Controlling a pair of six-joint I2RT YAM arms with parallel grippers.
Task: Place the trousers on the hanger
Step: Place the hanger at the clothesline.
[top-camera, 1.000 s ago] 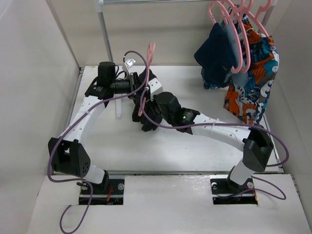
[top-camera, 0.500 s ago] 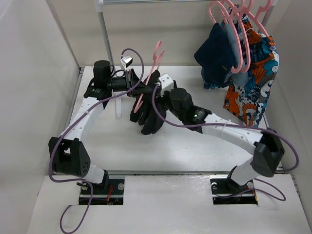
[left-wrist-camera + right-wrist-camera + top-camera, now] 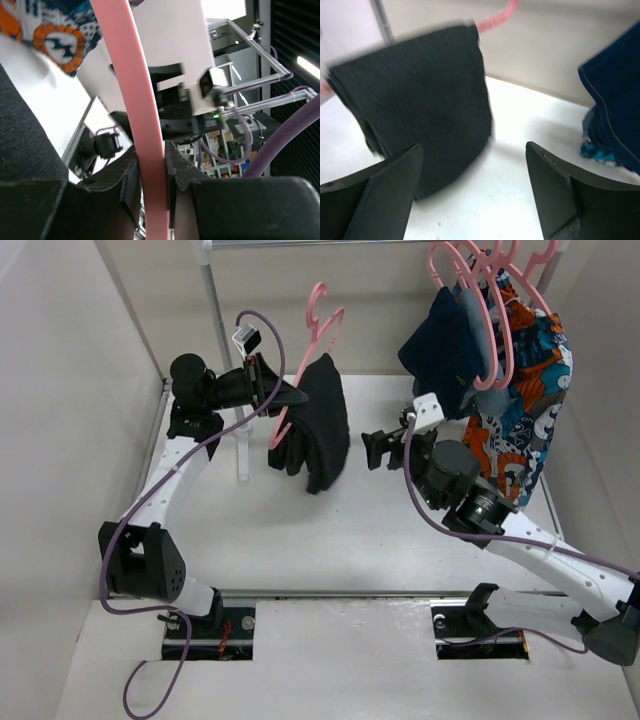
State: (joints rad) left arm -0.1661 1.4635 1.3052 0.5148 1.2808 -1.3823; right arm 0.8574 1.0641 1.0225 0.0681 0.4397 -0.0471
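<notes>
Along the near edge the two arm bases sit bolted down, and beyond them spreads the smooth white counter point(image 3: 330, 540). Over its right half the right tool point(image 3: 372, 448) points leftward, its two dark wedge-shaped fingers point(image 3: 375, 195) spread wide with nothing between them. They face the trousers point(image 3: 318, 425) from just beside them without touching. The trousers are matte black, soft and unpatterned, folded into a thick drape that hangs over the lower part of the hanger point(image 3: 318, 325), above the middle of the counter. Whether their lowest fold reaches the surface cannot be told. The hanger is thin, glossy pink plastic with a rounded frame and a curled hook, held tilted with the hook uppermost. The left tool point(image 3: 292, 398) comes in from the left and is clamped on one slim bar of the frame; its wrist view shows both black fingers pressed against the pink strip. A purple cable point(image 3: 262, 335) loops over that wrist. Behind it a pale upright post point(image 3: 215, 310) rises at the far left. At the far right several pink hangers point(image 3: 480, 285) are bunched together, bearing a crumpled navy garment point(image 3: 445, 350) and an orange-and-blue patterned cloth point(image 3: 515, 415).
</notes>
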